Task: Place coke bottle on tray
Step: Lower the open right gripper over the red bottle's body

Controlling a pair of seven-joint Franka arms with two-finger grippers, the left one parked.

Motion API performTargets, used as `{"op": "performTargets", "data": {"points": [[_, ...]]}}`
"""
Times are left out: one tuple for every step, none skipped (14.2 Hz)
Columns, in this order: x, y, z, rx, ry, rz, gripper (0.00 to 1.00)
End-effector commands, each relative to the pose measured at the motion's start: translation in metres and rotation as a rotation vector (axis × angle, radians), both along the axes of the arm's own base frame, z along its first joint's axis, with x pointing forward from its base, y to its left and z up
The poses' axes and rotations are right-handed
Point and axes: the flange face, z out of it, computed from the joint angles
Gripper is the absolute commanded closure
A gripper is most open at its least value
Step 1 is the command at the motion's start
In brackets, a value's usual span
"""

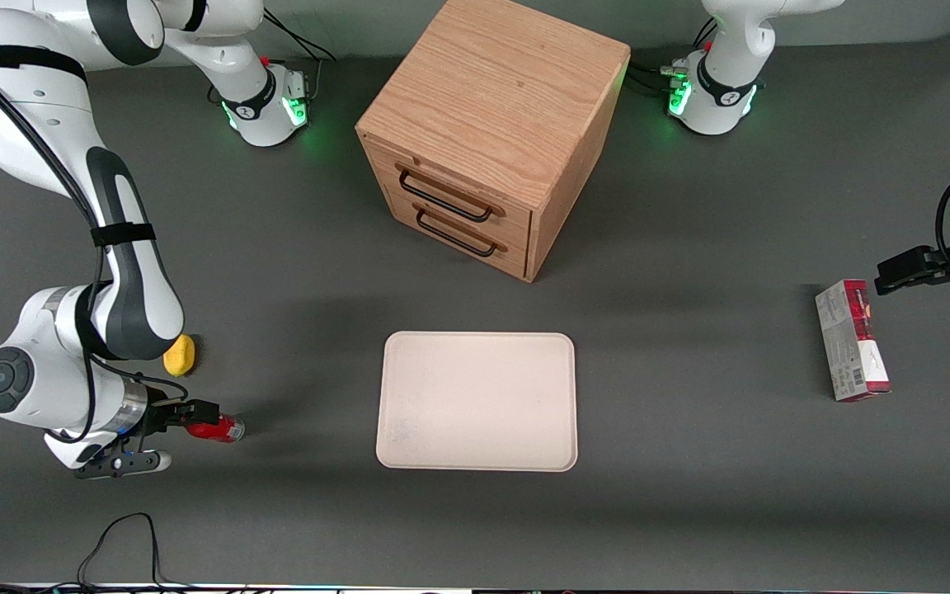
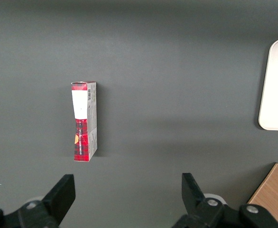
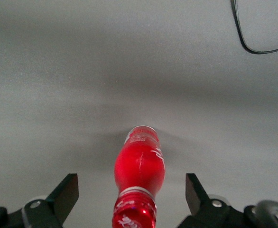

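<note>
Hand (image 1: 168,433) hovering at worktop (image 1: 689,495) end nearest working arm, fingers (image 3: 65,194) spread wide, straddling coke bottle (image 1: 215,427) without touching. Bottle standing upright, well apart from tray. Tray holding nothing. Lemon (image 1: 179,355) resting near bottle. Judgement: grasp being lined up.

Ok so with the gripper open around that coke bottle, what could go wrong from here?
The coke bottle stands upright between the open fingers of the gripper, so being round it may tip or squirt out as they close. The lemon sits close beside the arm and could get knocked on the lift. The tray is off in the middle of the table, so a loose grip could drop the bottle on the way.
</note>
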Motion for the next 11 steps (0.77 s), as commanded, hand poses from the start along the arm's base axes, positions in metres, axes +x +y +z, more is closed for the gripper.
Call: {"op": "performTargets", "data": {"points": [[-0.007, 0.001, 0.010, 0.006, -0.005, -0.017, 0.14], [-0.007, 0.002, 0.010, 0.006, -0.005, -0.011, 0.27], [-0.007, 0.002, 0.010, 0.005, -0.005, -0.010, 0.44], [-0.007, 0.001, 0.009, 0.007, -0.002, -0.010, 0.58], [-0.007, 0.001, 0.010, 0.005, -0.004, -0.008, 0.71], [-0.007, 0.000, 0.010, 0.005, -0.004, -0.008, 0.80], [-0.007, 0.000, 0.011, 0.005, -0.005, -0.008, 0.86], [-0.007, 0.000, 0.011, 0.005, -0.005, -0.008, 0.87], [-0.006, 0.000, 0.013, 0.004, -0.010, -0.007, 0.87], [-0.005, 0.000, 0.015, 0.003, -0.015, -0.007, 0.87], [-0.001, -0.002, 0.025, 0.002, -0.033, -0.010, 0.87]]}}
